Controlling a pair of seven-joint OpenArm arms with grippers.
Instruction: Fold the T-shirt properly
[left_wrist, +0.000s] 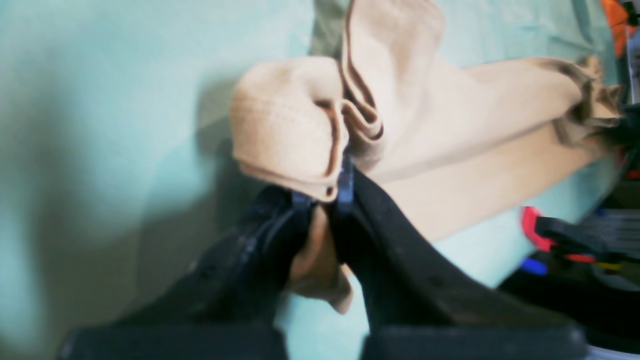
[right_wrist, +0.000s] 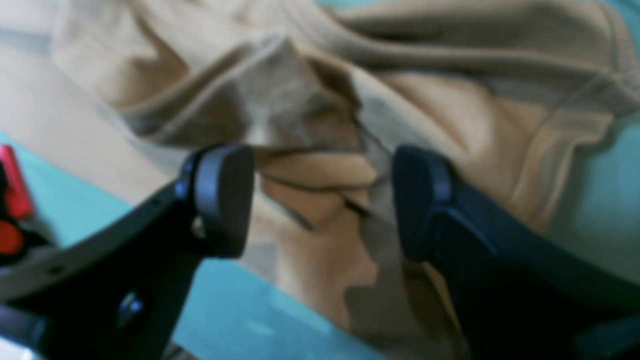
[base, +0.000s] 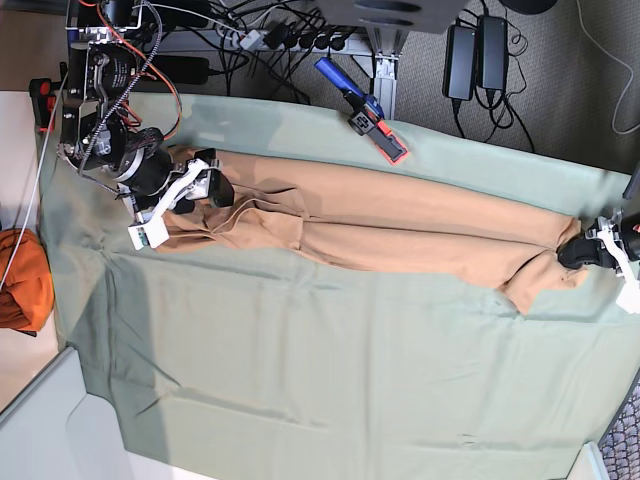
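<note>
From the left wrist, the left pincer (left_wrist: 325, 200) is pressed together on a bunched hem of the T-shirt (left_wrist: 425, 135), tan cloth squeezed between the black fingers (left_wrist: 400, 250) and a small flap hanging below them. The rest of the shirt runs off to the right over the green cloth (left_wrist: 125, 125) (blurred here, so details are soft).

From the right wrist, the right pincer (right_wrist: 320, 200) stands spread wide, its two pads (right_wrist: 225, 195) on either side of a rumpled fold of the shirt without closing on it. Whether the pads touch the fabric I cannot tell.

From the base view, the T-shirt (base: 400, 225) lies stretched long and narrow across the green cloth (base: 300, 370) covering the worktop. The right pincer (base: 200, 185) sits at its left end, the left pincer (base: 580, 250) at its right end. A darker orange bundle (base: 25, 280) rests at the far left edge, and a blue and red tool (base: 365, 110) lies near the cloth's upper border.
</note>
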